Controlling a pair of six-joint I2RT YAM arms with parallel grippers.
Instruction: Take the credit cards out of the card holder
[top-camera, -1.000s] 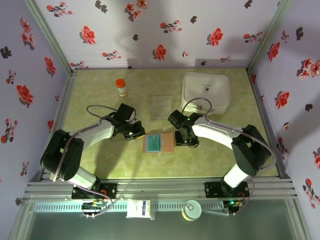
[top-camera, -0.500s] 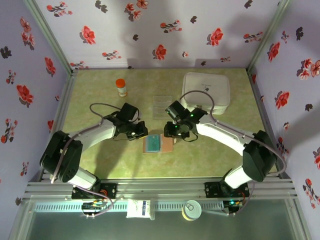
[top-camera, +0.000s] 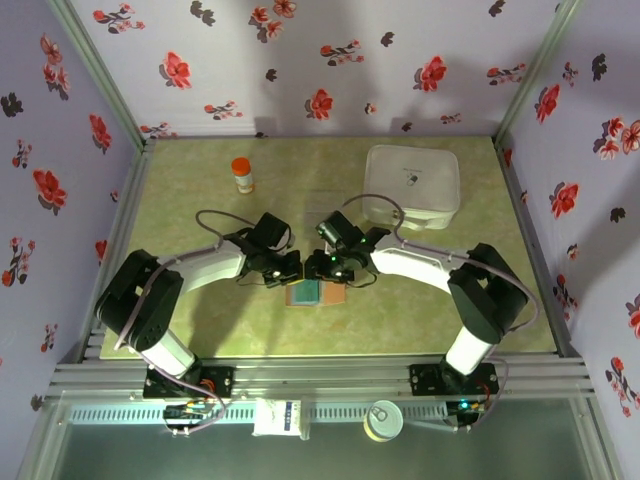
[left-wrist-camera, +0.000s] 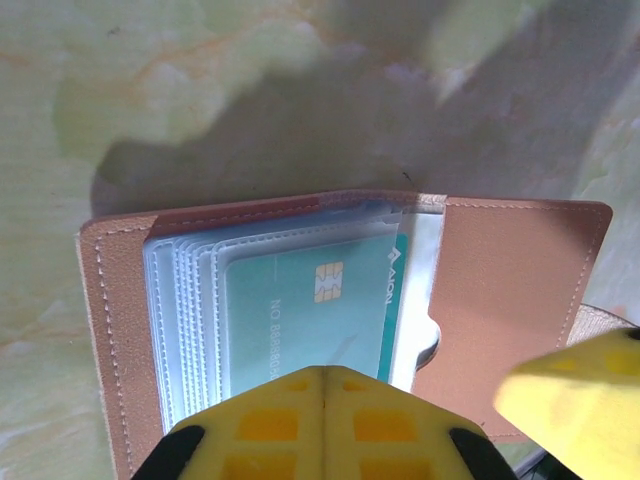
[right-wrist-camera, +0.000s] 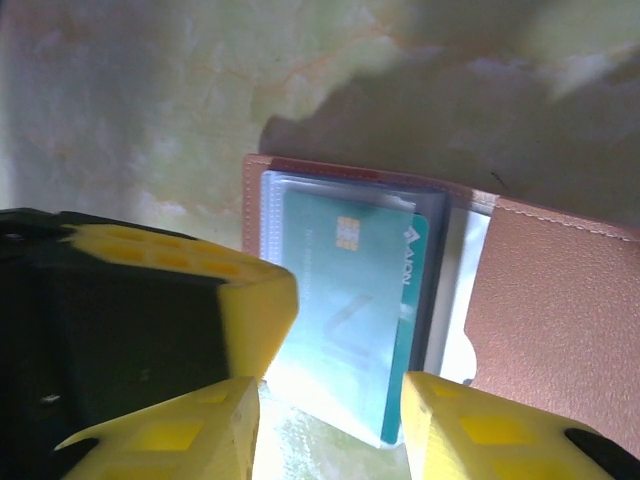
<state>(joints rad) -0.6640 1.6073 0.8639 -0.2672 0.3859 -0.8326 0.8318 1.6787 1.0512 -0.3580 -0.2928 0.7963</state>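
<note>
The card holder (top-camera: 316, 292) lies open on the green table, brown-rimmed, with clear sleeves. A teal credit card (left-wrist-camera: 305, 305) with a gold chip shows in the top sleeve, and other cards are hidden. My left gripper (top-camera: 287, 271) is shut with nothing between its fingers, its tips (left-wrist-camera: 325, 400) over the near edge of the sleeves. My right gripper (top-camera: 322, 268) is open above the holder (right-wrist-camera: 560, 300). Its fingers (right-wrist-camera: 330, 430) straddle the near end of the teal card (right-wrist-camera: 350, 310). The left gripper's yellow fingers (right-wrist-camera: 190, 290) sit just left of them.
A white square lidded container (top-camera: 412, 183) stands at the back right. An orange-capped bottle (top-camera: 242, 175) is at the back left. A clear rectangle (top-camera: 322, 200) lies behind the grippers. Both arms converge at the table's middle, close together.
Both grippers have closed in on the card holder. The left moved right to its left edge; the right swung left and now hangs over it with its jaws about as wide as before.
</note>
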